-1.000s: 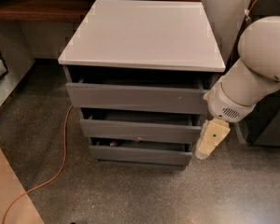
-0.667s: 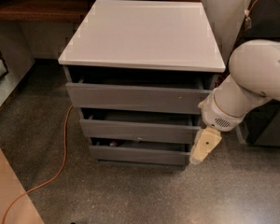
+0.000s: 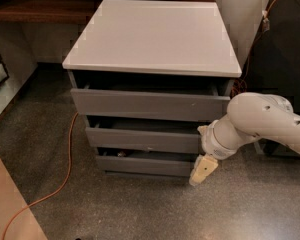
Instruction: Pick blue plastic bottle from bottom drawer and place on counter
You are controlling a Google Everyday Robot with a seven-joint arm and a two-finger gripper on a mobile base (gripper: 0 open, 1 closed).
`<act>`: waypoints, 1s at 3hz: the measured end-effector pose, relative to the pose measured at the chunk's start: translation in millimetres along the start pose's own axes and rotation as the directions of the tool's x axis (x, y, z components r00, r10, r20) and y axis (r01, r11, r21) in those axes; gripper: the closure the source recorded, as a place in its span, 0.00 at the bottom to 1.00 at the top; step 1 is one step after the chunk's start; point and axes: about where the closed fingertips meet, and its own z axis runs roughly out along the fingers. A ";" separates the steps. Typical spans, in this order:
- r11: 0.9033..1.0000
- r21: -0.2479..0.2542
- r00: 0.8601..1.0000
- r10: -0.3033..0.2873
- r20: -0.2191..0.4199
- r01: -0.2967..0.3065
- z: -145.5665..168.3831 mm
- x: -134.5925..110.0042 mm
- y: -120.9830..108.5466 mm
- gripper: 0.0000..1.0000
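Largely concealed, the small slim blue plastic bottle cannot be picked out. The lowest grey flat-fronted bottom drawer [image 3: 145,165] stands only slightly ajar. Its dark slit shows one small pale shape [image 3: 121,154] at 11 o'clock of the front panel, too little to identify.

The cream two-finger gripper [image 3: 200,171] hangs just beside the drawer's right end, at 4 o'clock of the grey drawer cabinet, tilted with its tip toward the floor. It is fully open. The white rounded robot arm [image 3: 260,121] is cut off by the right frame edge.

Compared with the earlier frames, the arm has dropped, and the gripper sits lower and nearer the bottom drawer's corner; the cabinet is unchanged.

Two larger grey drawers [image 3: 150,104] above are likewise slightly ajar beneath the broad white glossy counter [image 3: 155,34]. A dark brown wooden shelf [image 3: 40,9] runs off the frame at 10 o'clock. A dark upright unit [image 3: 285,59] stands near at 3 o'clock, with the arm between it and the cabinet. Speckled grey floor [image 3: 140,209] lies at 6 o'clock, with an orange cable [image 3: 66,169] trailing across it at 8 o'clock.
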 end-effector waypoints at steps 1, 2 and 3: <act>1.000 0.000 1.000 0.000 0.000 0.000 0.0 0.0 0.0 0.00; 0.994 -0.104 0.998 -0.015 0.055 0.021 37.0 -5.8 13.9 0.00; 0.980 -0.188 0.994 -0.040 0.101 0.059 75.4 -10.3 28.5 0.00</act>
